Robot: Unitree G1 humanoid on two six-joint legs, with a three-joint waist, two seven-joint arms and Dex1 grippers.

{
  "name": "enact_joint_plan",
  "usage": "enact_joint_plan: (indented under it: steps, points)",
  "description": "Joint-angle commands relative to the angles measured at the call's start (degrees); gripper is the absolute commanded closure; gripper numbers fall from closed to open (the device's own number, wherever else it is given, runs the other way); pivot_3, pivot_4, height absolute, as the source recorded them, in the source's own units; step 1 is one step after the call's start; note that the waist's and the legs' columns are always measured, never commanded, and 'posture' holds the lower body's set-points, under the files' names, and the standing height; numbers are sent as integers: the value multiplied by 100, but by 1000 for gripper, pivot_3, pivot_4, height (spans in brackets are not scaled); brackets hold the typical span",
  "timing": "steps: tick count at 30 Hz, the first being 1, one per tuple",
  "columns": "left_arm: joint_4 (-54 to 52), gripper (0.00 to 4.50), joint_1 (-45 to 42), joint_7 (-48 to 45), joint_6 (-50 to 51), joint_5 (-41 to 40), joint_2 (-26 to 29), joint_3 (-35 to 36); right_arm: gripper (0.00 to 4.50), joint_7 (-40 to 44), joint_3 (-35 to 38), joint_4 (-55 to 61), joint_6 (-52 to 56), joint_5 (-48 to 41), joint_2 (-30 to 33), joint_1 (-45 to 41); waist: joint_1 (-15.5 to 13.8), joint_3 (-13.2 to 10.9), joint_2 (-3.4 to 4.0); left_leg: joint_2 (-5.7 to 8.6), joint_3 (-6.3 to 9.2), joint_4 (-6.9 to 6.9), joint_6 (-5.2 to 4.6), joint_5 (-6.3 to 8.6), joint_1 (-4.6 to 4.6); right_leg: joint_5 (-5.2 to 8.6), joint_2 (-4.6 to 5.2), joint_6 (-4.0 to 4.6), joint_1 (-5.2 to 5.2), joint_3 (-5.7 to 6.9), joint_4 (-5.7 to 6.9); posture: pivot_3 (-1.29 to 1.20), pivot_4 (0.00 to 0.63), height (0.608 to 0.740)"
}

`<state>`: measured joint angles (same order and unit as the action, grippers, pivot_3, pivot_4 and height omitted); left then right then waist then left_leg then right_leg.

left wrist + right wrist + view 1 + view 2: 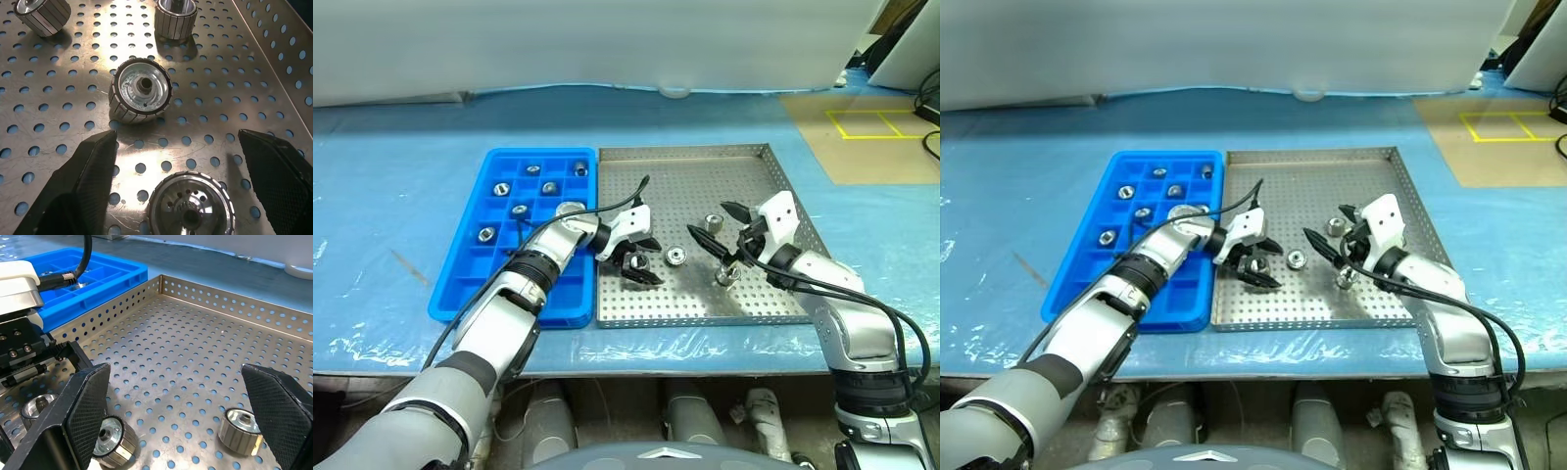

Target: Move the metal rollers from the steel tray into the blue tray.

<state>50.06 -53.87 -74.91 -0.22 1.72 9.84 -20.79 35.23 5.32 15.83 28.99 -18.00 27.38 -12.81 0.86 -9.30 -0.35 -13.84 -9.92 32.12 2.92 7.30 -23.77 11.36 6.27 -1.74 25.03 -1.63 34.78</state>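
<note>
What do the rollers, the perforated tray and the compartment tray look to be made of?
Metal rollers: apparently bright machined metal, with mirror-like faces and grooved sides. Steel tray: seemingly sheet metal with a brushed, reflective finish, punched with even round holes. Blue tray: probably moulded plastic, uniformly bright blue and slightly glossy, with rounded edges.

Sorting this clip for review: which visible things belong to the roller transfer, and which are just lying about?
Job:
metal rollers
steel tray
blue tray
left gripper
right gripper

Lying about:
blue table cover
yellow floor tape
</note>
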Motion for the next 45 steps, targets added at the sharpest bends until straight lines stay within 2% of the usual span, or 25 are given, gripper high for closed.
enact_joint_plan:
  steps: [1,7,17,21,26,37,40,43,45]
  points:
    - [-147,882,167,-79,-12,160,286,-38,0,88,-73,-62,-175,-2,55,-235,4,0,0,-1,-1,-1,0,0,2,0,-1,0,-1,0,0,-323,150,740]
    - [-723,2836,418,-399,294,34,441,-12,0,169,-173,-214,-255,9,66,-344,-6,0,0,-5,-7,-8,0,0,7,0,-4,2,1,-4,-2,-307,150,740]
    - [-1537,2839,673,355,1055,-956,-5,931,0,209,-299,-343,-330,-13,-32,-431,-46,0,0,-2,-11,-16,-1,1,1,0,-1,2,7,-3,-7,-264,150,740]
    - [-1883,2839,884,1564,1073,-1224,-295,1566,0,319,-461,-571,-425,3,-116,-596,-83,0,0,-2,-11,-16,-2,2,-6,0,0,2,9,-1,-9,-196,150,740]
    - [-2878,2839,1513,2550,994,-1412,-468,1964,0,621,-713,-1120,-586,-19,-284,-1087,-115,-2,-3,-4,-10,-22,-3,2,-13,0,0,2,16,5,-12,-79,150,740]
    - [-4833,2839,2654,4579,870,-1391,-620,2422,0,1718,-1325,-2910,-1170,7,-1081,-2634,-551,-5,-7,-7,-8,-33,-2,2,-29,1,2,3,28,16,-15,239,150,740]
    - [-5365,2839,3049,4946,915,-1273,-494,2491,0,2049,-1524,-3516,-1453,122,-1361,-2985,-677,-5,-8,-9,-4,-39,-1,1,-32,2,3,6,30,26,-15,347,150,740]
    - [-5759,2839,3396,5263,1025,-1251,-421,2533,0,2317,-1618,-3993,-1693,203,-1546,-3247,-827,-6,-9,-10,0,-51,1,0,-36,7,4,11,31,35,-17,347,150,740]
    - [-6180,2839,3799,5501,1121,-1254,-396,2594,0,2516,-1692,-4322,-1842,251,-1725,-3430,-953,-7,-10,-12,4,-53,2,-1,-43,9,4,12,33,43,-17,479,150,740]
